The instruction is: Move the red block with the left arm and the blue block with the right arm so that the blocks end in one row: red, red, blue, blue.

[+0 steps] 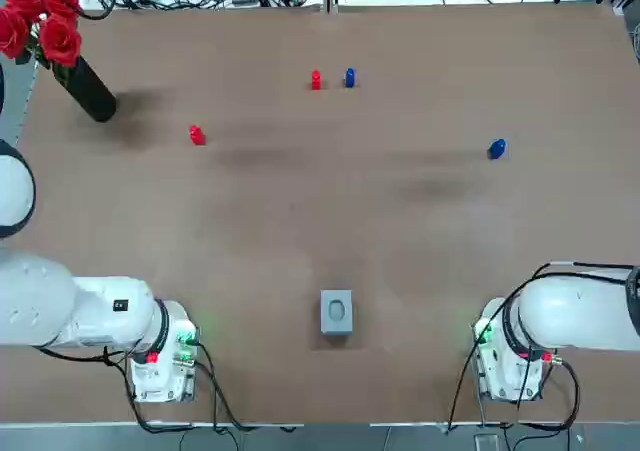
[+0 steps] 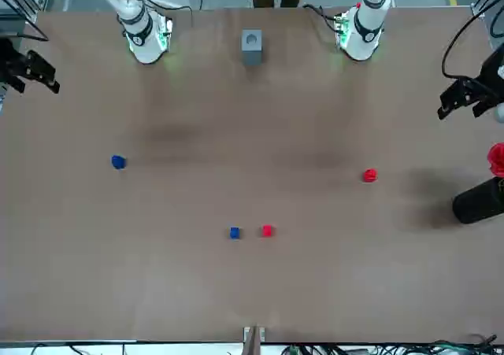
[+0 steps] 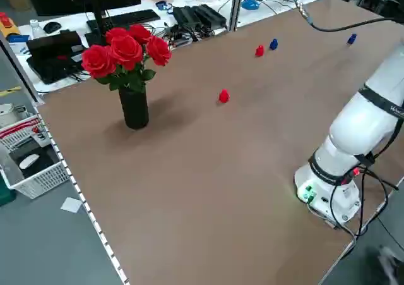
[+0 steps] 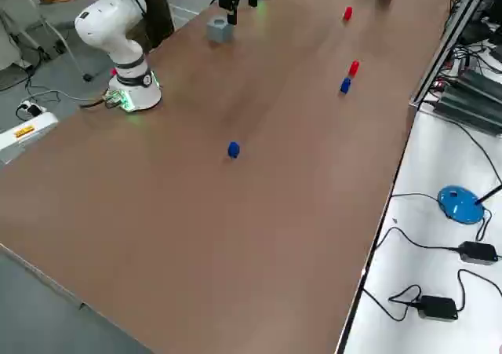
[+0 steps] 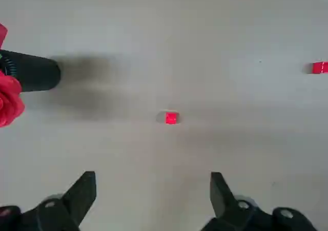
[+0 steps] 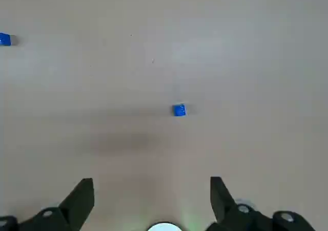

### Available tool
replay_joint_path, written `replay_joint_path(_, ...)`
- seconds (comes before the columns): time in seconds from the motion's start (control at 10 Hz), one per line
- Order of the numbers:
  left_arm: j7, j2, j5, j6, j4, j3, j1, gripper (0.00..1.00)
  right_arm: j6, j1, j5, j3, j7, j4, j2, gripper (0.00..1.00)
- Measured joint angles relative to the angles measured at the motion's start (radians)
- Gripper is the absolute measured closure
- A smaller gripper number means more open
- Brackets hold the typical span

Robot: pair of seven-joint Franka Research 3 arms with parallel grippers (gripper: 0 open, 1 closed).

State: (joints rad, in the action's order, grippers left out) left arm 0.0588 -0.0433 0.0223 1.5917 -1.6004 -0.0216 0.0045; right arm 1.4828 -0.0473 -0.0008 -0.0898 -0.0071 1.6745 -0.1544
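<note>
your left claw (image 5: 151, 182) and right claw (image 6: 151, 185) gape wide; descend off-centre and you could knock the red block (image 5: 171, 118) or blue block (image 6: 179, 110) away.

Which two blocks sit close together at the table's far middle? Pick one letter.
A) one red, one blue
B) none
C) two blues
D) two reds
A: a red block and a blue block stand side by side there with a small gap, while the other red block and the other blue block lie far out toward each side.
</note>
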Motion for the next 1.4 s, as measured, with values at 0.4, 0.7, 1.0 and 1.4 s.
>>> replay_joint_path(0.4, 0.0, 0.0, 0.0, 0.0, 0.0, -0.008, -0.002, 0.02, 0.001, 0.0, 0.0, 0.0, 0.0, 0.001, 0.0, 0.0)
replay_joint_path(0.7, 0.001, 0.018, 0.0, -0.005, -0.015, -0.029, -0.005, 0.02, 0.029, 0.001, 0.0, -0.011, -0.001, 0.023, 0.002, 0.0)
replay_joint_path(1.0, 0.001, 0.097, 0.0, 0.043, -0.036, -0.042, -0.005, 0.02, 0.143, 0.002, 0.0, -0.047, -0.005, 0.117, 0.008, 0.0)
replay_joint_path(1.4, 0.0, 0.139, 0.0, 0.288, -0.182, -0.042, -0.005, 0.03, 0.414, 0.003, 0.0, -0.12, -0.126, 0.322, 0.018, 0.0)
